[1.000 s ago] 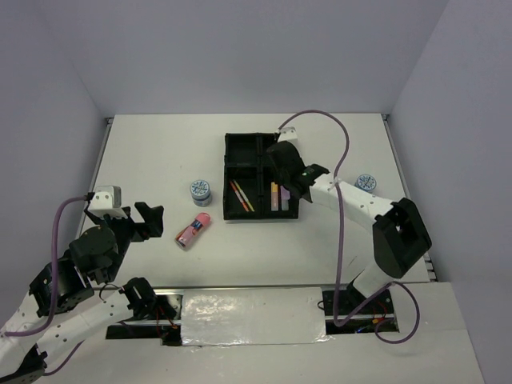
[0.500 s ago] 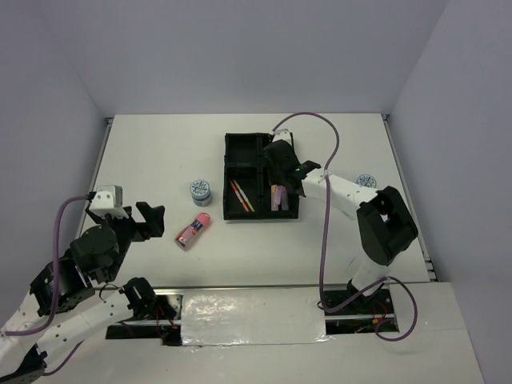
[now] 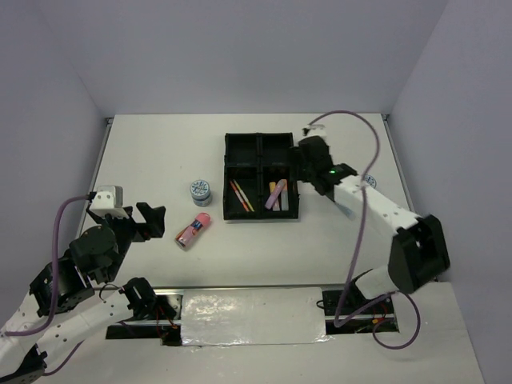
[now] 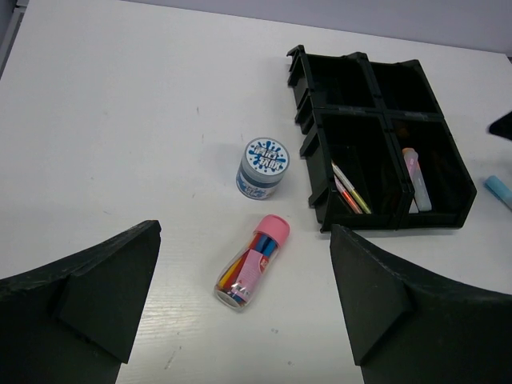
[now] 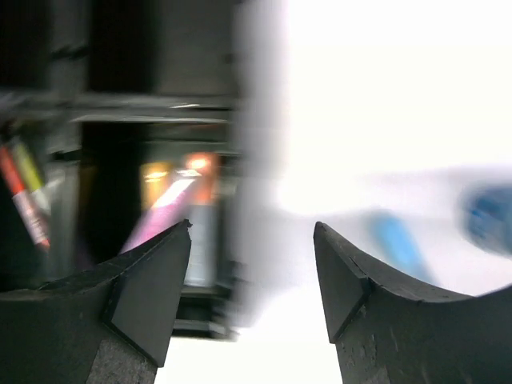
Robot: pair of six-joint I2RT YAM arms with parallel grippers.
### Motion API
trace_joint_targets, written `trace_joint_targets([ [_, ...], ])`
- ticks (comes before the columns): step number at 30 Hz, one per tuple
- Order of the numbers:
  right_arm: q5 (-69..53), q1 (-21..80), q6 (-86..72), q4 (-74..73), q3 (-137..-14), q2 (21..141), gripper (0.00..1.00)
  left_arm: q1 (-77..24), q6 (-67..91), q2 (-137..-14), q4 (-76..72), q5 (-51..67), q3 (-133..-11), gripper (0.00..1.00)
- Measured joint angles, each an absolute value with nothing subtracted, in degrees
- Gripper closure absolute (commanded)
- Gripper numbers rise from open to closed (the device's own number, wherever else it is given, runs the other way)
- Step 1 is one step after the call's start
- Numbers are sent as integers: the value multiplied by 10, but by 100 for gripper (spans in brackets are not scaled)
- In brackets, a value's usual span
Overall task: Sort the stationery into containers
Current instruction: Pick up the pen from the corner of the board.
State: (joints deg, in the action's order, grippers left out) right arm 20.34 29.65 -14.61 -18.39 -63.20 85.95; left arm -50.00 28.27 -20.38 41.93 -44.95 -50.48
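The black tray (image 3: pixel 226 178) has four compartments. Its front left one holds thin orange and yellow pens (image 3: pixel 242 196). Its front right one holds purple, orange and yellow markers (image 3: pixel 276 194). My right gripper (image 3: pixel 306 172) is open and empty over the tray's right edge; its wrist view (image 5: pixel 252 227) is blurred. A blue marker (image 4: pixel 498 190) lies on the table right of the tray. A jar and the pink tube (image 3: pixel 193 230) lie left of the tray. My left gripper (image 3: pixel 156 222) is open and empty, left of the tube (image 4: pixel 252 268).
A second jar sits right of the tray, partly behind the right arm. The two back compartments (image 4: pixel 364 80) look empty. White walls close in the table at the back and sides.
My right gripper has moved from over the tray's front right compartment to the tray's right edge. A purple marker now lies slanted in that compartment. The left arm has not moved.
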Motion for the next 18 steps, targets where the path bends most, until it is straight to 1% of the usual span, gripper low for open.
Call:
trace_joint_targets([
  [3,204,235,-151,-197,-589,770,29,-500,280,-202,419,-445,-505,1],
  [4,206,218,-151,-199,-578,746,26,-500,276,-201,418,-443,-505,1],
  [5,205,205,-150,-197,-566,725,20,-500,273,-200,418,-441,-505,1],
  [7,197,182,-147,-198,-546,702,18,-500,270,-198,416,-437,-505,1],
  [8,182,164,-146,-202,-542,704,18,-500,270,-198,415,-435,-505,1],
  [9,166,144,-146,-205,-542,713,15,-500,270,-197,415,-434,-505,1],
  [13,139,79,-140,-216,-542,787,14,-500,269,-197,415,-430,-505,1],
  [18,128,73,-114,-241,-544,858,14,-500,267,-197,409,-419,-505,1],
])
